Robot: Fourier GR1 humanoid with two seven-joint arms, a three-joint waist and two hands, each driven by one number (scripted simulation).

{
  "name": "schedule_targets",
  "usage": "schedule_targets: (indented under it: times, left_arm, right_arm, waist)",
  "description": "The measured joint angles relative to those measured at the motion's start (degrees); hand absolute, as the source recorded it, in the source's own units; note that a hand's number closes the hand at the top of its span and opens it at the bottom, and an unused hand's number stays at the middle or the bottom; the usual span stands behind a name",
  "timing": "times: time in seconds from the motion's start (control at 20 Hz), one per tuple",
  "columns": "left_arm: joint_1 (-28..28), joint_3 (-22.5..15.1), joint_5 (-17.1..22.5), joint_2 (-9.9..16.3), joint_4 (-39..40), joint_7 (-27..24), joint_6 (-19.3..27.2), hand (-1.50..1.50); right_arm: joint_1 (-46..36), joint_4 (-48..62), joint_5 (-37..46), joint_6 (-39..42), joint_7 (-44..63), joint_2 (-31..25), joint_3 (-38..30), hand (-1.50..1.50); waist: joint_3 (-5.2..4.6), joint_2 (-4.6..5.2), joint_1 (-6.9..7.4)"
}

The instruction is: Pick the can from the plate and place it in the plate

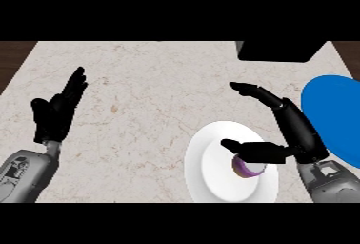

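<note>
Your right hand (299, 131) has fingers together and loosely curved, thumb lying across the purple can (247, 168) without closing on it. The can rests on the white plate (211, 143); no label is readable. Blue plate (334, 114) lies just right. Left hand (57, 112) rests open.

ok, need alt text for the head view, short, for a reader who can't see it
The robot's right hand hangs over a white plate on a marble counter, its thumb across a purple can on the plate, fingers loosely curved. A blue plate sits at the right edge; the left hand rests open at the left, fingers up.
</note>
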Motion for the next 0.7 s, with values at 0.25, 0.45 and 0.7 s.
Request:
schedule_targets:
  times: [0.25,0.45,0.7]
  left_arm:
    - [0.17,-1.04,-1.49,-1.84,-0.44,-0.17,0.32,0.00]
    - [0.29,-0.44,-2.66,-3.15,-0.07,-0.07,0.40,0.00]
    - [1.90,-0.01,-3.83,-3.93,-1.33,-0.03,0.41,0.00]
  right_arm:
    - [7.01,5.21,8.22,-6.17,-3.50,8.48,10.79,-1.50]
    - [10.74,5.38,15.33,-8.27,-6.46,7.81,14.25,-1.50]
    - [14.22,-4.11,22.36,-9.65,-3.90,3.17,13.58,-1.50]
  waist:
    - [0.65,0.49,-1.04]
    - [0.82,0.54,-1.69]
    - [0.86,0.44,-2.08]
